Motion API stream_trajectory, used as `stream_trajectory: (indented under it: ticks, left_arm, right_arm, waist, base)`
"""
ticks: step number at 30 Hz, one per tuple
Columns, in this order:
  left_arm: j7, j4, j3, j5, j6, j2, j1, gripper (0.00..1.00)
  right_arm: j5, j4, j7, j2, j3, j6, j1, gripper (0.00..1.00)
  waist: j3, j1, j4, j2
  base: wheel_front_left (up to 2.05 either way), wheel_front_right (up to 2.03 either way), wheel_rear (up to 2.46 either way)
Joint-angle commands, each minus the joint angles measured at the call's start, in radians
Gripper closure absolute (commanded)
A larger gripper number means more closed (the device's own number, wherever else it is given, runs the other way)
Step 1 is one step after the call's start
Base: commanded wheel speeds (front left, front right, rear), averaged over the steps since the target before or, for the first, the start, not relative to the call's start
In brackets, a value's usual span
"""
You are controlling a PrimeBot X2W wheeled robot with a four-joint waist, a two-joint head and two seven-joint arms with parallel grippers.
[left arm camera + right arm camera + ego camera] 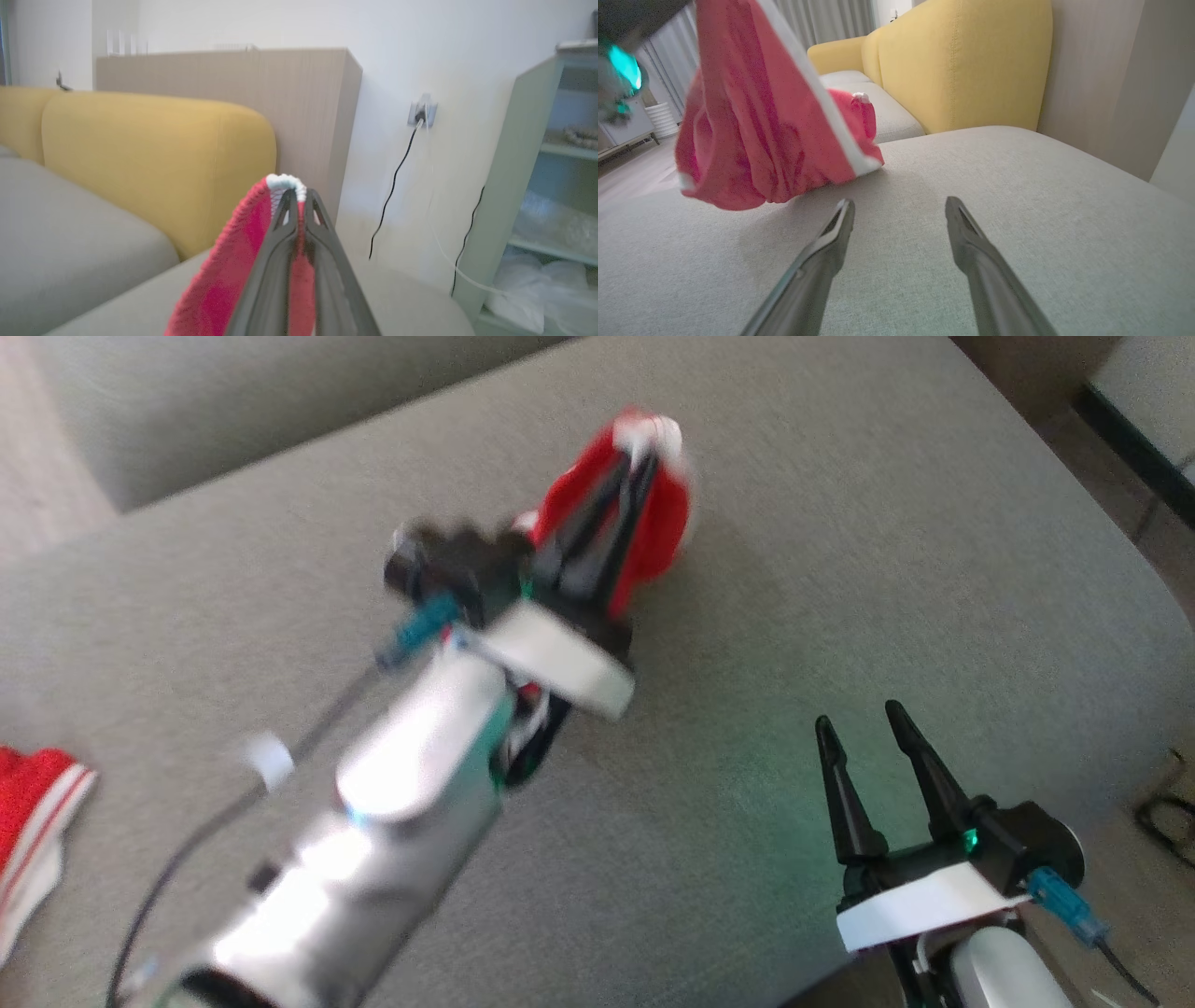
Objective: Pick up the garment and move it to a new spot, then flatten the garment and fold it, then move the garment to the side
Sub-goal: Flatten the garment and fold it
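While garment (658, 518) hangs: left claw (637, 467) pinched shut on its white-trimmed edge, red cloth draping down, lowest folds at or just above the grey cushion (887, 523)
Right claw (857, 719): spread wide, empty, low over cushion nearby
Step, as judged: carry to new spot
Doing it well: raise until hem clears, travel slowly, firm pinch, lay down spread, not bunched

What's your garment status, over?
Left gripper shut on red knit garment with white trim, hanging. Right gripper open, empty. Another red garment lies apart.
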Motion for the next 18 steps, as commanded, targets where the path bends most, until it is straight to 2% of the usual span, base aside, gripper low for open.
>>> stream_trajectory:
  ticks: [1,7,12,15,16,18]
  left_arm:
    - [-0.005,-0.042,0.031,-0.045,-0.008,0.002,-0.100,1.00]
    - [0.070,-0.070,0.035,-0.167,-0.024,0.016,-0.188,1.00]
    - [0.154,-0.077,0.017,-0.230,-0.036,0.132,-0.066,1.00]
    - [0.151,-0.071,0.033,-0.257,-0.027,0.218,0.051,1.00]
    - [0.151,-0.071,0.033,-0.257,-0.027,0.218,0.051,1.00]
    - [0.154,-0.084,0.053,-0.297,-0.021,0.262,0.138,1.00]
  right_arm:
    - [-0.013,-0.026,-0.004,-0.005,0.019,0.008,-0.006,0.00]
    - [-0.011,-0.043,-0.004,-0.005,0.000,0.008,0.011,0.00]
    - [-0.001,-0.042,-0.004,-0.005,-0.025,0.008,0.013,0.00]
    - [0.004,-0.016,-0.004,-0.005,-0.015,0.008,0.010,0.00]
    - [0.004,-0.016,-0.004,-0.005,-0.015,0.008,0.010,0.00]
    - [0.015,-0.001,-0.004,-0.005,-0.017,0.008,0.005,0.00]
  waist:
    - [-0.056,0.0001,0.047,0.0000]
    - [-0.074,0.0001,0.133,0.0000]
    - [-0.056,0.0001,0.219,0.0000]
    - [-0.048,0.0001,0.252,0.0000]
    - [-0.048,0.0001,0.252,0.0000]
    - [-0.040,0.0001,0.276,0.0000]
  base:
    - [0.00,0.00,0.00]
    - [0.00,0.00,0.00]
    - [0.00,0.00,0.00]
    - [0.00,0.00,0.00]
    - [0.00,0.00,0.00]
    - [0.00,0.00,0.00]
